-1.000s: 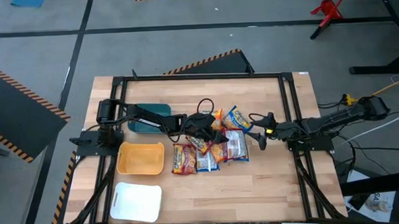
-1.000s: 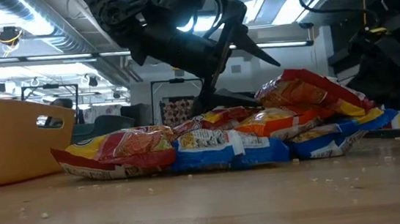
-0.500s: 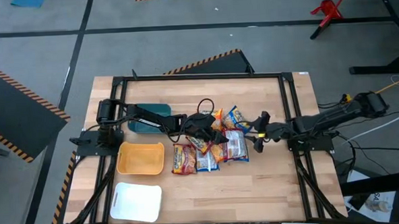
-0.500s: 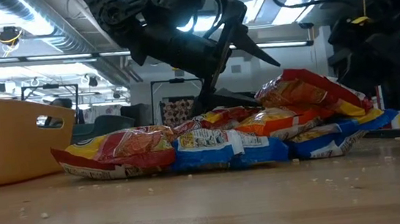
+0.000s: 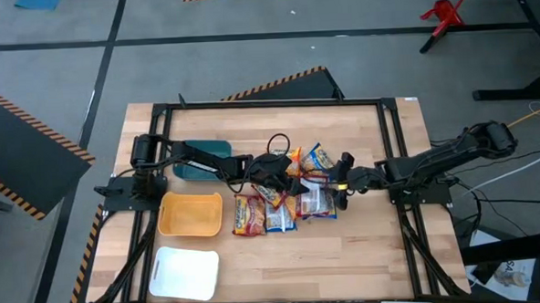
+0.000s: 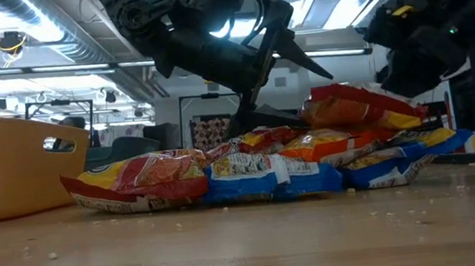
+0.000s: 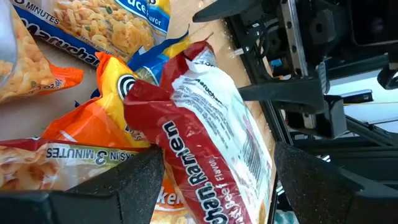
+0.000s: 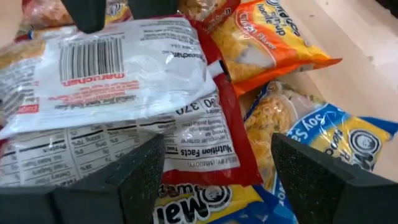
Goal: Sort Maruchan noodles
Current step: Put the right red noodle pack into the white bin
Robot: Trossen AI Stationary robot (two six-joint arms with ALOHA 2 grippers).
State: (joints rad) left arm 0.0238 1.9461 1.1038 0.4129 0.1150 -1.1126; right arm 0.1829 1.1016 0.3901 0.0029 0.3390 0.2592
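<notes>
The Maruchan noodles lie in a heap (image 5: pixel 288 198) at the table's middle: orange, blue and red crinkly packets overlapping one another. A red packet (image 8: pixel 124 81) lies on top of the heap with its white printed back up, and it also shows in the low view (image 6: pixel 357 106) and the left wrist view (image 7: pixel 205 124). My left gripper (image 5: pixel 289 172) is open over the heap's middle, its fingers (image 7: pixel 134 180) standing either side of that red packet. My right gripper (image 5: pixel 342 180) is open at the heap's right edge, just above the same packet (image 6: pixel 405 56). My left gripper stands astride the red packet's end (image 7: pixel 186 68); whether a finger touches it cannot be told. My right gripper comes in from the table's right with its fingers (image 8: pixel 134 180) spread over the red packet's near end (image 8: pixel 205 155); I cannot tell whether they touch it.
A teal tray (image 5: pixel 202 159), a yellow tray (image 5: pixel 191 214) and a white tray (image 5: pixel 186 272) sit in a row on the table's left part; the yellow one also shows in the low view (image 6: pixel 4 164). Black frame rails (image 5: pixel 272 104) ring the tabletop. Bare wood (image 5: pixel 348 258) lies toward the near edge.
My right gripper has moved toward the table's left, from beside the heap to over its right edge, staying open. The red packet on top now lies a little flatter at its right end. The left arm has kept still.
</notes>
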